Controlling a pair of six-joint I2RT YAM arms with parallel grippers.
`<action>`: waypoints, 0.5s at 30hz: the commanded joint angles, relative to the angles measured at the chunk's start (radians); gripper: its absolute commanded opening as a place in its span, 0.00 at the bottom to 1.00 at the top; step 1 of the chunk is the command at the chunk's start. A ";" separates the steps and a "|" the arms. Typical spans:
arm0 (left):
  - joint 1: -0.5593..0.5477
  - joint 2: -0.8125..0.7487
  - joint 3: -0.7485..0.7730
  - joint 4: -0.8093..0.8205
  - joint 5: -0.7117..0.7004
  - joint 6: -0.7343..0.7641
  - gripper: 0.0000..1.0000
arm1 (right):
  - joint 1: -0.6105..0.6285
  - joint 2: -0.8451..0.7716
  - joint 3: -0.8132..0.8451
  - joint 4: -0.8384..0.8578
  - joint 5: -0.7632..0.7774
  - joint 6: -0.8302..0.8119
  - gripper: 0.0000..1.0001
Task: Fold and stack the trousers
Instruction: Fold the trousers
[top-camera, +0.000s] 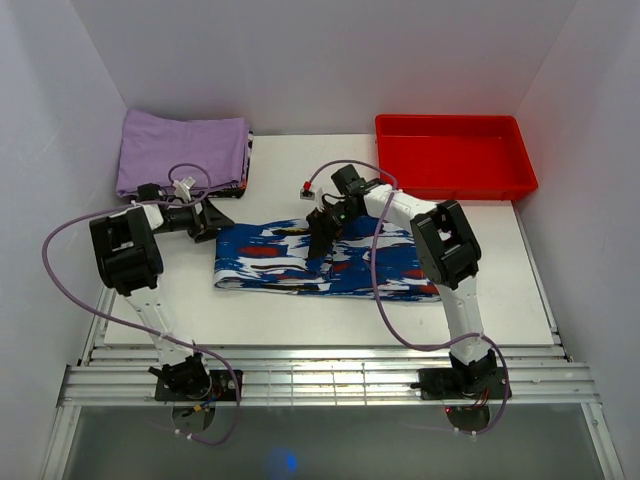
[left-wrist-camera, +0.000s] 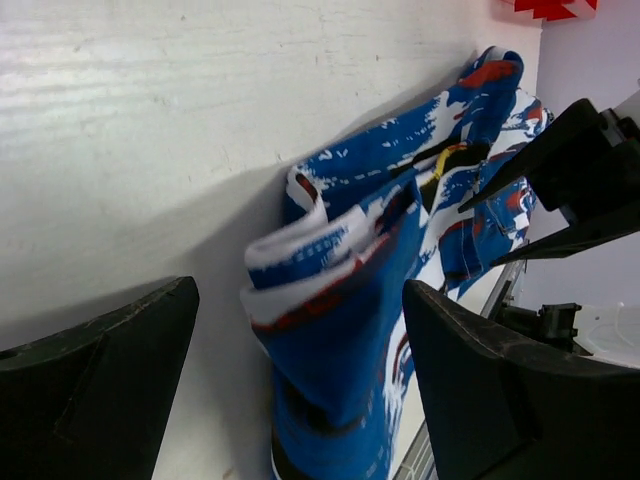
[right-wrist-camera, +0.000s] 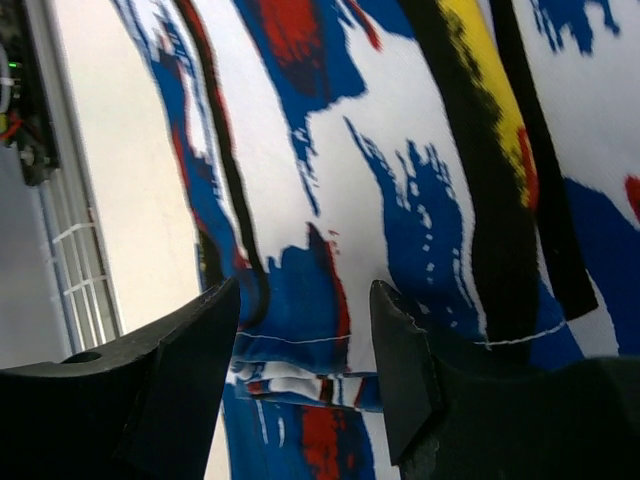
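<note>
The trousers, printed in blue, white, red and black, lie as a long folded strip across the middle of the white table. My left gripper is at the strip's left end. In the left wrist view it is open, with the bunched end of the trousers between the fingers, not clamped. My right gripper hovers low over the strip's middle. In the right wrist view it is open, with a folded hem of the trousers between its fingertips.
A plain lilac folded cloth lies at the back left, just behind the left gripper. A red tray stands at the back right. Metal rails run along the near edge. White walls enclose the table.
</note>
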 joint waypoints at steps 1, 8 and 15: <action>-0.041 0.036 0.061 0.086 0.004 -0.100 0.93 | 0.000 0.021 -0.034 0.078 0.082 0.018 0.60; -0.078 0.082 0.080 0.132 0.057 -0.129 0.53 | 0.000 0.061 -0.089 0.067 0.138 0.010 0.58; -0.058 -0.114 -0.029 0.224 0.067 0.026 0.00 | 0.000 0.064 -0.109 0.045 0.131 0.010 0.56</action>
